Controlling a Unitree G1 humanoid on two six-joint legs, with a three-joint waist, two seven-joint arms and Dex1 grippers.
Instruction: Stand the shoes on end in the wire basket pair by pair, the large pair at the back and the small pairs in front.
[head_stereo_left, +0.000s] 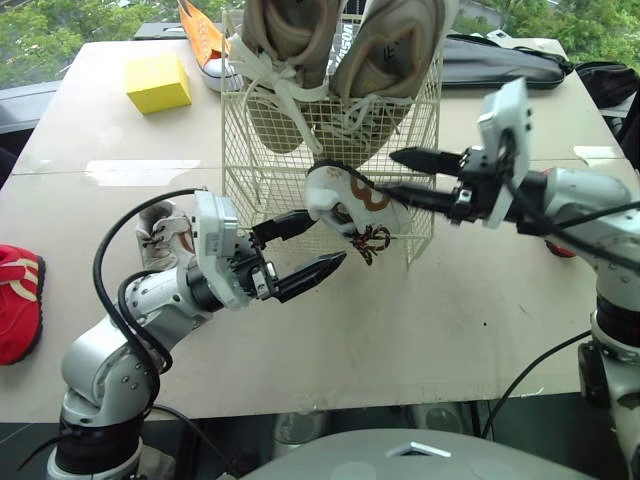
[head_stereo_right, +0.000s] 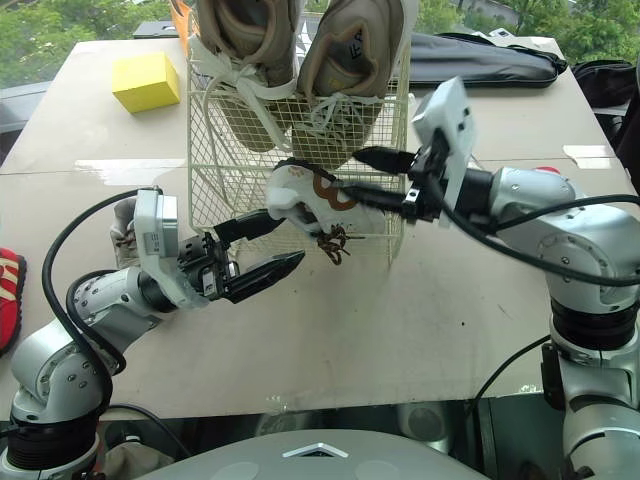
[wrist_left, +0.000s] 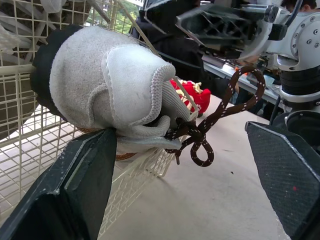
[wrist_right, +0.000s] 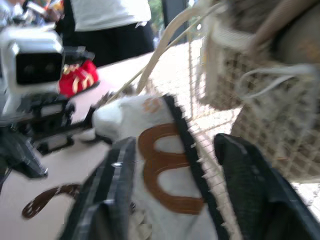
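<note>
Between the right gripper's (head_stereo_left: 385, 172) partly open jaws sits the small white shoe (head_stereo_left: 345, 205) — one finger lies along its side over the brown figure, while the other stands clear of it with basket wire between. That looks like steadying, not a pinch. Below it the left gripper (head_stereo_left: 328, 237) is wide open, its upper finger propping the shoe's rounded grey end from beneath and its lower finger touching nothing. The shoe straddles the front rim of the wire basket (head_stereo_left: 258, 170), tilted and partly outside, not yet stood on end within.

It should be light and soft, with a suede-like stitched grey cap, white sides and black trim. Squeezed across the upper it would likely fold, so the firmer sole edge seems the better hold. Its brown speckled lace (wrist_left: 210, 125) dangles in loose loops and could snag on the wire.

The basket is a cream grid of thin rods — stiff, but probably easy to shove across the smooth pale table (head_stereo_left: 450, 320). At its back the large tan pair (head_stereo_left: 290, 40) stands on end, made of mesh and suede, with white laces trailing.
</note>
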